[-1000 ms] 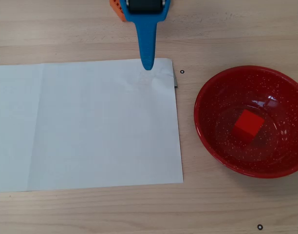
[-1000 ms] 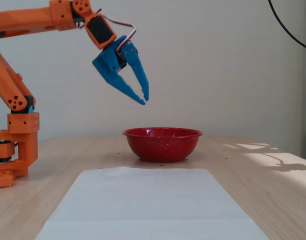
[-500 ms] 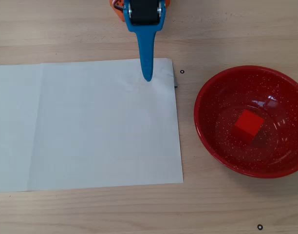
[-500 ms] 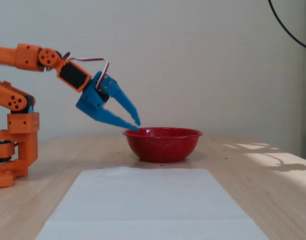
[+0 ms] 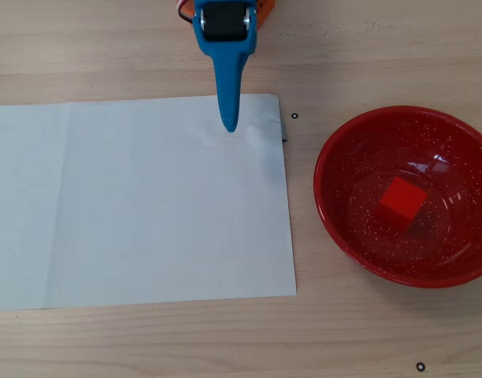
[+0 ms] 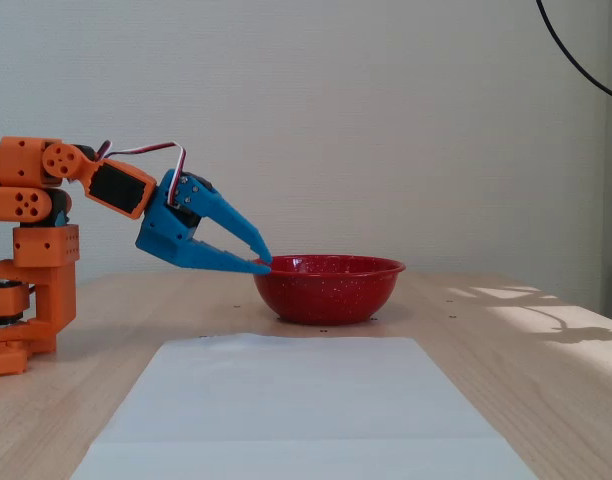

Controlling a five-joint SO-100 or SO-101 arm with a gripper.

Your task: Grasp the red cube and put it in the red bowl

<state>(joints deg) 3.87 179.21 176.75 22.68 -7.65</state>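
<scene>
The red cube (image 5: 402, 201) lies inside the red bowl (image 5: 345, 161), near its middle, in the overhead view. In the fixed view the red bowl (image 6: 326, 295) stands on the wooden table and its wall hides the cube. My blue gripper (image 5: 229, 126) hovers over the far right corner of the white paper, left of the bowl and apart from it. From the side the gripper (image 6: 267, 264) points down and to the right, its tips together at rim height, holding nothing.
A white paper sheet (image 5: 146, 205) covers the left and middle of the table, and in the fixed view the sheet (image 6: 286, 400) lies in front. The orange arm base (image 6: 36, 290) stands at the left. Small black marks (image 5: 420, 366) dot the wood.
The arm has folded down and back toward its base, bringing the gripper from high above the table to bowl-rim height. The cube and bowl have not moved.
</scene>
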